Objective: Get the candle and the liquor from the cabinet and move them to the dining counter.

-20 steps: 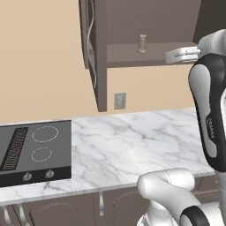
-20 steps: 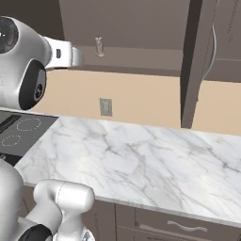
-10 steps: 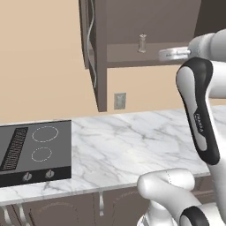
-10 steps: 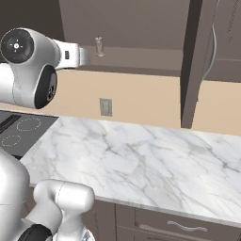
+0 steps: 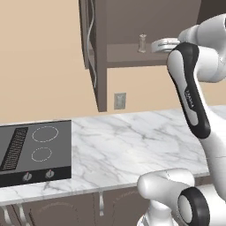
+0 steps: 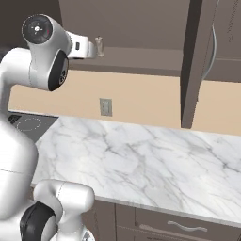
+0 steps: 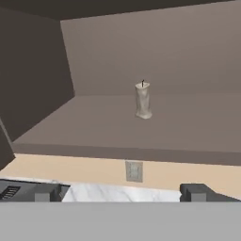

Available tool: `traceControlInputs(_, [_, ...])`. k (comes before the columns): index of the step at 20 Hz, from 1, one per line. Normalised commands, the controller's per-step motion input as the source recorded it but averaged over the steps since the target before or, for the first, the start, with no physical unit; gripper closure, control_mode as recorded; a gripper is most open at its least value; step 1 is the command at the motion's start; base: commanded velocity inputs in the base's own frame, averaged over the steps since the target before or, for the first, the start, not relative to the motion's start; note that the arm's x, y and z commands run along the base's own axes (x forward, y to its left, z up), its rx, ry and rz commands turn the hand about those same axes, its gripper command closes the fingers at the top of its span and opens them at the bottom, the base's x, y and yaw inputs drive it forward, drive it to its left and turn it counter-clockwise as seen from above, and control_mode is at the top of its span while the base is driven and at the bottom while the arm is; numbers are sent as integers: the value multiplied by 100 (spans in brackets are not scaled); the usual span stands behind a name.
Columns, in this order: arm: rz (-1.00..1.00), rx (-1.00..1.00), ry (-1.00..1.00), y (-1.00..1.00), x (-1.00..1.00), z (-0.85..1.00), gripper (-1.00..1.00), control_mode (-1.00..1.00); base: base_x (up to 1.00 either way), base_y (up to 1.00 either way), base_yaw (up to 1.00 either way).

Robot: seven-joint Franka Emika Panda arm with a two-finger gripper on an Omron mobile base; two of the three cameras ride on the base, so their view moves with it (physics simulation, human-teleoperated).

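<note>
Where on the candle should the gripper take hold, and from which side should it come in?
Grip the candle around its mid-body, coming straight in from the cabinet's open front, probably best. It stands upright and alone on the shelf, widening toward its base, so a level sideways pinch should hold. The gripper is open, facing it, not yet touching.

We see a small beige-grey stubby candle [image 7: 143, 100] upright at frame centre on the open dark brown cabinet's [image 7: 94, 122] shelf.

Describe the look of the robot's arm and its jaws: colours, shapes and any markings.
The arm has rounded glossy white shells with black bands at the joints and small grey lettering on one dark strip. A round dark cap ends one joint. The gripper has two small dark grey blocky jaws.
</note>
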Motion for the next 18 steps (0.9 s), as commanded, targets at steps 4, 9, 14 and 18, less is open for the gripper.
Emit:
traceControlInputs(4, [0,1,-2,0,39,-16,-100,-100,0,0,0])
traceControlInputs(9, [0,0,-2,0,50,-19,-100,-100,0,0,0])
traceControlInputs(14, [0,0,0,-3,55,-4,-100,-100,0,0,0])
traceControlInputs(18, [0,0,0,-5,53,-1,-100,-100,0,0,0])
